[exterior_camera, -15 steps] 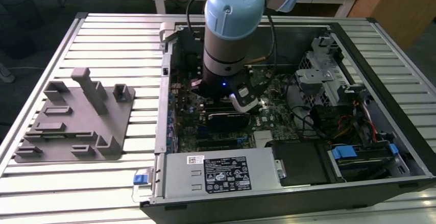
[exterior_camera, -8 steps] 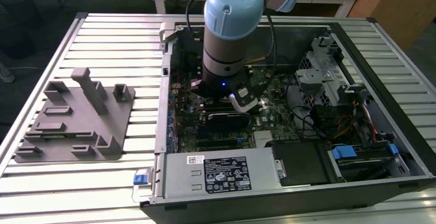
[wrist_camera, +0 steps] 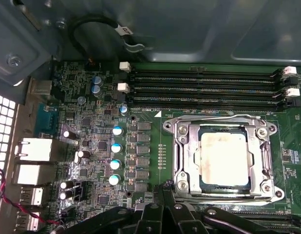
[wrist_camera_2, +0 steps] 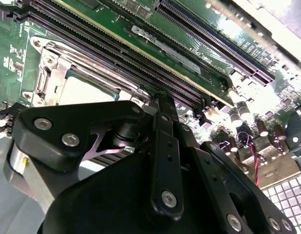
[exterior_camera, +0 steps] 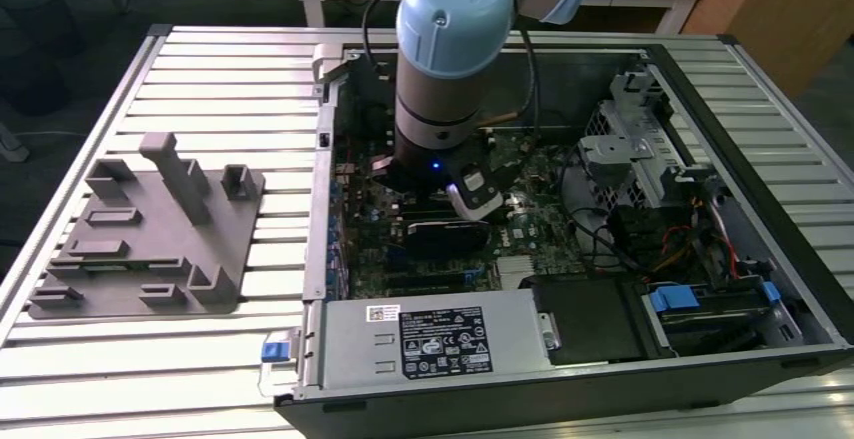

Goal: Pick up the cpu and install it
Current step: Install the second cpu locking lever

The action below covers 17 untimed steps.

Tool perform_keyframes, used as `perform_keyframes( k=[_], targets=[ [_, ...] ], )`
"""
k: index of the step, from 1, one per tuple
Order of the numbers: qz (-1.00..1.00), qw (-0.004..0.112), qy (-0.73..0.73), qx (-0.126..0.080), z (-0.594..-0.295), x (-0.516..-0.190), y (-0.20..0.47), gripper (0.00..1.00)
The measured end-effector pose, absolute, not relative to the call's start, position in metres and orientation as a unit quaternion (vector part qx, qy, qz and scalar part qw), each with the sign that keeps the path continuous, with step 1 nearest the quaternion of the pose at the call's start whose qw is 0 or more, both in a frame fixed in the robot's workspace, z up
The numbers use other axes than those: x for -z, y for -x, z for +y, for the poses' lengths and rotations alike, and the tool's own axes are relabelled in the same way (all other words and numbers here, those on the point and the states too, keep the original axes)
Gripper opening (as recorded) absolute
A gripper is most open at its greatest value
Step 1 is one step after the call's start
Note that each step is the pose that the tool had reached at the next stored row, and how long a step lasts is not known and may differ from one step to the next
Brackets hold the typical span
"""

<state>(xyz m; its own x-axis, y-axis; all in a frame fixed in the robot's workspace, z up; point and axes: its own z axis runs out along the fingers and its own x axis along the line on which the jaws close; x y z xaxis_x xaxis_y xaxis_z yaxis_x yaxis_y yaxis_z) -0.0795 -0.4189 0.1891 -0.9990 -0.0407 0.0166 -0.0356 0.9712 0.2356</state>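
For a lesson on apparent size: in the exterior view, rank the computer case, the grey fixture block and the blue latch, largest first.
1. Computer case
2. Grey fixture block
3. Blue latch

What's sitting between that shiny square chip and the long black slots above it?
In the first wrist view, the socket's metal frame surrounds the cpu; beyond its edge, only a strip of green board separates it from the memory slots.

grey fixture block [exterior_camera: 140, 234] beside computer case [exterior_camera: 561, 359].
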Motion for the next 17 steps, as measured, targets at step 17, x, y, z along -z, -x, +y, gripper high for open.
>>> perform_keyframes(
  k=[17],
  targets=[
    [-0.993,0.011,-0.019,0.116,-0.4161,-0.1891,0.0793,0.11]
  ],
)
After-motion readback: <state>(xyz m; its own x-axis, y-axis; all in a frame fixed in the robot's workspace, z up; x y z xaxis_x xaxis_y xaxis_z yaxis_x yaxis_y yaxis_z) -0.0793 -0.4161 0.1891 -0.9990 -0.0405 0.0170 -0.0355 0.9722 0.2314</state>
